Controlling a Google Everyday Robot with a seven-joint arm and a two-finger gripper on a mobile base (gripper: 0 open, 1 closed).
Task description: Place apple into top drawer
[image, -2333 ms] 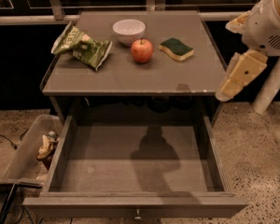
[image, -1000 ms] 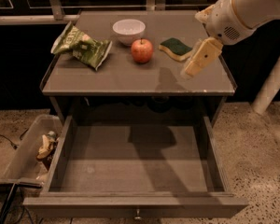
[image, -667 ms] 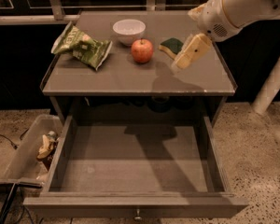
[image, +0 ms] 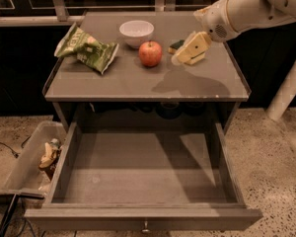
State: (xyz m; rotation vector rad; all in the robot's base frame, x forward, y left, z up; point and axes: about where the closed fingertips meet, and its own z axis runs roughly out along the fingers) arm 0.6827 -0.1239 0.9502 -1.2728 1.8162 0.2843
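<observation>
Carefully: your gripper [image: 178, 59] hovers just right of the apple [image: 150, 53], spread wide; it's likely firm and slick, so pinch across its middle.

Finding apple [image: 150, 53] sitting on table [image: 138, 85], just before and right of bowl [image: 136, 32]. Noting bag [image: 86, 48] lying left of both. Recording gripper [image: 190, 51] hovering just right of apple, apart from it, partly covering sponge [image: 175, 45] behind. Observing top drawer [image: 143, 177] standing pulled out below table front, with bin [image: 19, 169] lying on floor at its left.
</observation>
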